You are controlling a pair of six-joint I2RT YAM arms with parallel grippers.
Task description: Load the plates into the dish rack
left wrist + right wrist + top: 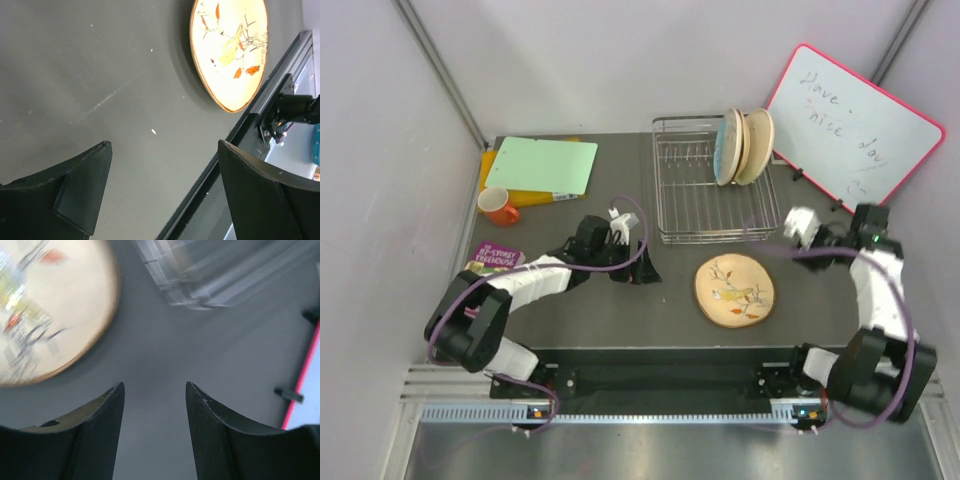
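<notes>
The left gripper (164, 145) hangs over bare dark table (620, 310), its jaws spread wide with nothing between them. To its right a peach plate (734, 290) with a bird-and-branch drawing lies flat, just short of the dish rack (700, 200). The right gripper (154, 385), jaws partly apart and empty, hovers near the rack's near right corner. Standing plates (740, 147) sit on edge at the rack's far right end. A pink-framed whiteboard (855, 125) leans beyond.

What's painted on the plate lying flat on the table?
Plate: twigs, orange-red leaves, a yellow bird; clearest from left wrist.
</notes>
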